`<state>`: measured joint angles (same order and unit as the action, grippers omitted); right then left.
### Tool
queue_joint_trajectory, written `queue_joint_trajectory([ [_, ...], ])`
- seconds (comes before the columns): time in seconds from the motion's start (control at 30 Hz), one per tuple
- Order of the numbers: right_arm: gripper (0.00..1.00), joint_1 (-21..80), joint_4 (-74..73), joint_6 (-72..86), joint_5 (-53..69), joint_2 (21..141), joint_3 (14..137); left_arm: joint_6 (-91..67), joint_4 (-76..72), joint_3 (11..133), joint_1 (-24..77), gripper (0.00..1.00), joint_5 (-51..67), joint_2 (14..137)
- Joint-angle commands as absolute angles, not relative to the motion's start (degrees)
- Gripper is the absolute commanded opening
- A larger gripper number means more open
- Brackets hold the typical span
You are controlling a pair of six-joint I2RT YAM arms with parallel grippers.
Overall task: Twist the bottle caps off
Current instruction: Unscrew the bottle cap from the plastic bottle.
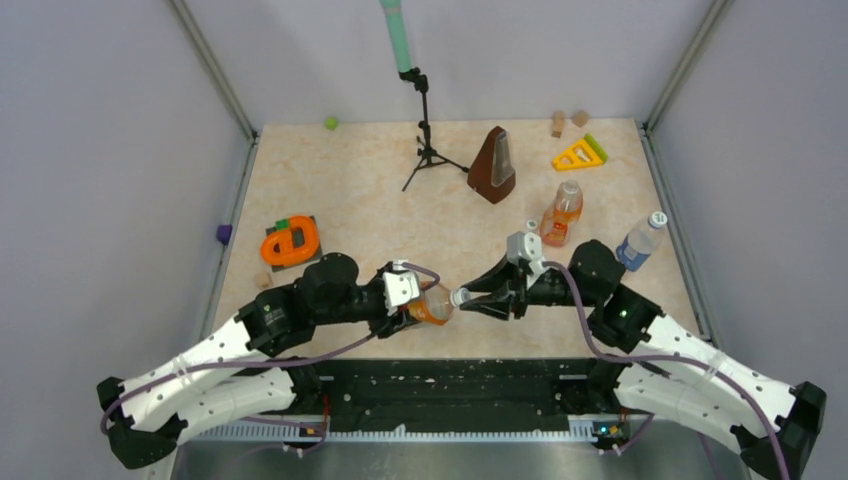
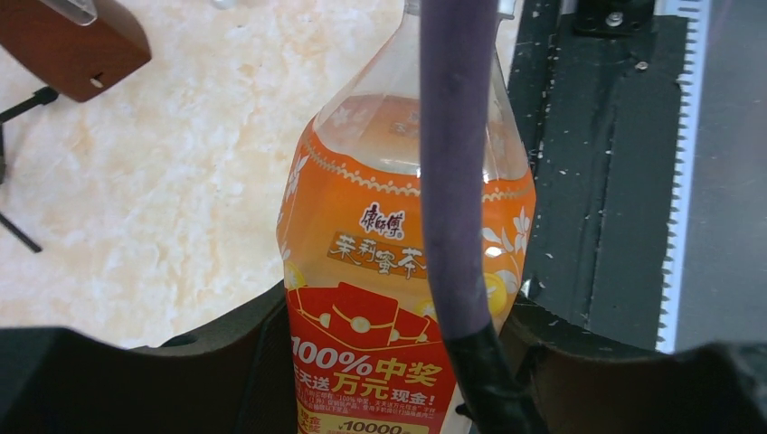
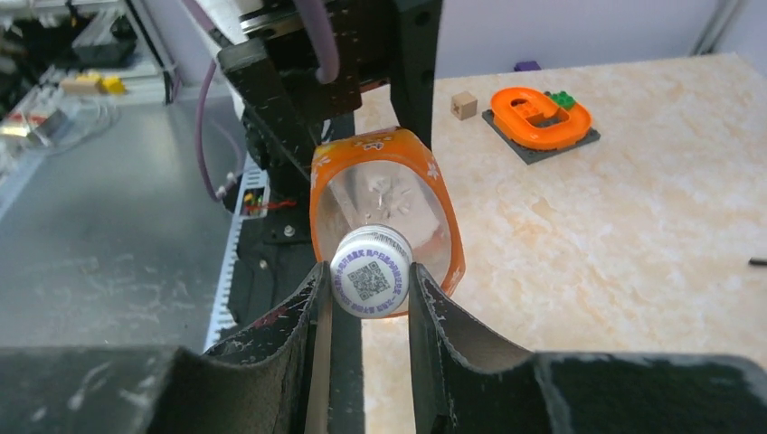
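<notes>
My left gripper (image 1: 418, 312) is shut on a squat bottle (image 2: 398, 271) of orange liquid (image 1: 434, 305) and holds it on its side above the table's near edge. Its white cap (image 3: 370, 279) (image 1: 461, 297) points right, and my right gripper (image 1: 468, 299) (image 3: 369, 285) is shut on that cap, one finger on each side. A slim orange bottle (image 1: 562, 214) stands uncapped at mid right. A clear bottle with a blue label (image 1: 640, 241) stands capped further right.
A brown metronome (image 1: 494, 164) and a black tripod (image 1: 427, 140) stand at the back. An orange ring toy (image 1: 290, 242) lies at the left, a yellow triangle (image 1: 579, 154) and wooden blocks (image 1: 568, 121) at the back right. Metal rails (image 1: 230, 210) frame the table.
</notes>
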<state>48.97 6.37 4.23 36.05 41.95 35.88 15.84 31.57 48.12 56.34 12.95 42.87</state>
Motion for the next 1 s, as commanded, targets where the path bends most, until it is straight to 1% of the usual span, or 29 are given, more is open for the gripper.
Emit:
queue_joint_trajectory([
  [0.0, 0.0, 49.66, -8.33, -13.73, 48.46, 42.63, 41.65, 13.57, 26.22, 52.26, 55.6, 0.0, 18.29, 41.37],
  [0.07, 0.0, 49.66, -10.02, -18.44, 50.28, 42.73, 41.94, 13.53, 26.8, 52.79, 55.38, 0.0, 20.41, 41.41],
  [0.13, 0.0, 49.66, -8.71, -19.18, 49.81, 42.7, 41.53, 13.37, 27.41, 53.17, 55.29, 0.0, 20.04, 41.63],
  [0.17, 0.06, 49.71, -7.55, -18.26, 49.16, 42.8, 41.3, 13.36, 27.62, 53.18, 55.28, 0.0, 19.23, 41.73],
  [0.23, 0.23, 49.66, -5.03, -15.38, 47.44, 42.82, 40.66, 13.64, 27.53, 52.84, 55.28, 0.0, 15.9, 41.61],
  [0.3, 0.38, 49.66, -1.52, -10.12, 43.09, 42.35, 39.59, 14.02, 26.66, 51.72, 55.28, 0.0, 10.46, 41.13],
  [0.33, 0.53, 49.66, 0.23, -7.57, 40.52, 41.91, 39.01, 14.1, 25.94, 51.0, 55.28, 0.0, 7.1, 40.77],
  [0.37, 0.6, 49.66, 2.01, -4.82, 38.21, 41.18, 38.25, 14.35, 25.14, 50.0, 55.24, 0.0, 4.22, 40.58],
  [0.4, 0.62, 49.66, 3.22, -2.91, 36.14, 40.45, 37.63, 15.33, 24.62, 49.12, 55.28, 0.0, 1.97, 40.34],
  [0.57, 0.66, 49.66, 10.39, 10.91, 23.64, 36.57, 34.51, 19.47, 21.81, 46.2, 55.35, 0.0, -4.94, 41.09],
  [0.7, 0.66, 49.67, 12.92, 21.26, 12.52, 35.61, 33.22, 20.97, 21.35, 46.38, 55.5, 0.0, -7.11, 43.26],
  [0.77, 0.65, 49.66, 11.57, 25.29, 7.27, 36.24, 34.23, 21.34, 20.55, 46.08, 55.69, 0.0, -8.02, 44.24],
  [0.87, 0.62, 49.67, 8.22, 29.08, 4.55, 38.03, 37.05, 22.07, 18.25, 45.1, 56.5, 0.0, -10.77, 44.92],
  [0.97, 0.6, 49.71, 7.2, 31.83, 6.31, 40.2, 38.82, 22.99, 15.82, 43.75, 56.68, 0.0, -11.29, 44.3],
])
